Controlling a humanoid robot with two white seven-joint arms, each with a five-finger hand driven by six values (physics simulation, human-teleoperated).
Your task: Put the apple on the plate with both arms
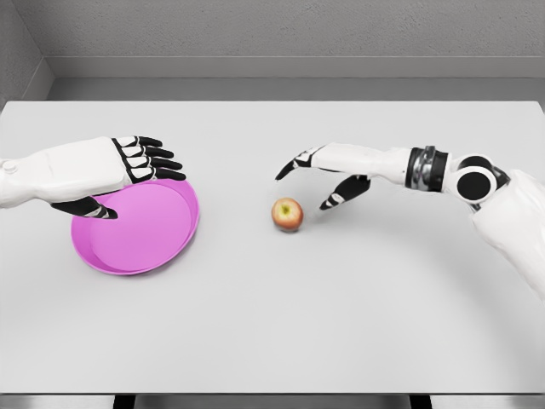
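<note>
A red-yellow apple (pixel 287 214) stands upright on the grey table, a little right of centre. Just above and right of it hovers my right hand (pixel 305 189), open with fingers spread and not touching the fruit. A pink plate (pixel 145 243) lies at the left, flat on the table. My left hand (pixel 136 189) hovers open over the plate's upper-left rim. Its thumb hangs over the plate's inside and its fingers reach over the back edge. The hand hides that part of the rim.
The grey table (pixel 341 324) spreads wide in front of and behind the objects. A grey wall runs along its far edge. The right forearm (pixel 426 169) stretches in from the right at apple height.
</note>
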